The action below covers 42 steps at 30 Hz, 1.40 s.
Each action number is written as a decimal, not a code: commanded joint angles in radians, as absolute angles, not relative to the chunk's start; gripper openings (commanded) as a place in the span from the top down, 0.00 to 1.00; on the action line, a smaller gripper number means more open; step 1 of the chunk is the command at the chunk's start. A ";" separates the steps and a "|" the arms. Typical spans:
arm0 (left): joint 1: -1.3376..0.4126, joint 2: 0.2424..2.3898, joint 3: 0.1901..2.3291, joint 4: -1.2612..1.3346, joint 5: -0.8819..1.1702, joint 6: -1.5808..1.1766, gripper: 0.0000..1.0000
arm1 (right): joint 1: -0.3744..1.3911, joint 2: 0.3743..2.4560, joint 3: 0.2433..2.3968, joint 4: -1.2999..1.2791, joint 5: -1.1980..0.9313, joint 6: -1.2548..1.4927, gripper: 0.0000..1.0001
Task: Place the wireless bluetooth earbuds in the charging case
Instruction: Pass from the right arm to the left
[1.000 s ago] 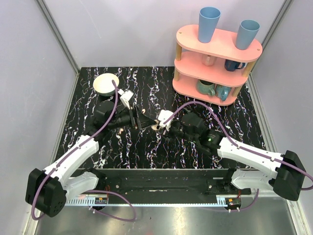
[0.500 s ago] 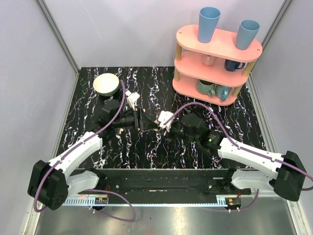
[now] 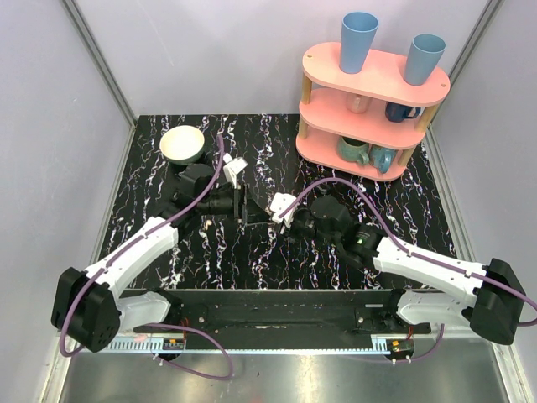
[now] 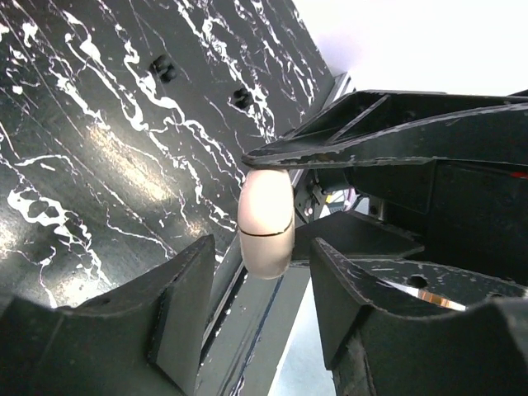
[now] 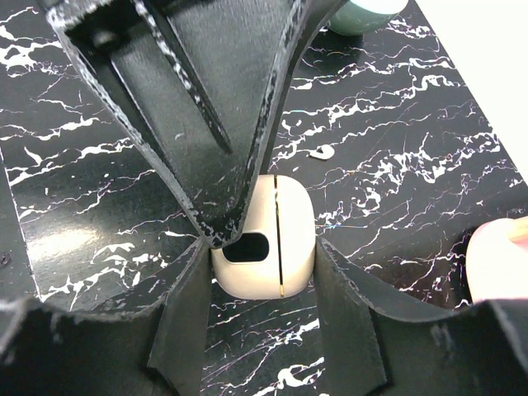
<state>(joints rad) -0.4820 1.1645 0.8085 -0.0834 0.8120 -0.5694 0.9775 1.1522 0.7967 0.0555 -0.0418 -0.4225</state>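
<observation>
Mid desk (image 3: 277, 252) the two arms meet tip to tip: right gripper (image 5: 262, 257) jaws are clamped on the charging case (image 5: 290, 239), seemingly off the surface, lid seam looks shut. Left gripper (image 4: 262, 247) jaws are parted and straddle the case from the left, its long axis across their closing line, contact unclear. A pale earbud lies loose on the desk, so the lid likely needs opening first
</observation>
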 commanded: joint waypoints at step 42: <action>-0.558 1.141 0.848 -0.064 0.683 -0.457 1.00 | 0.997 1.092 0.793 0.117 0.063 -0.368 0.30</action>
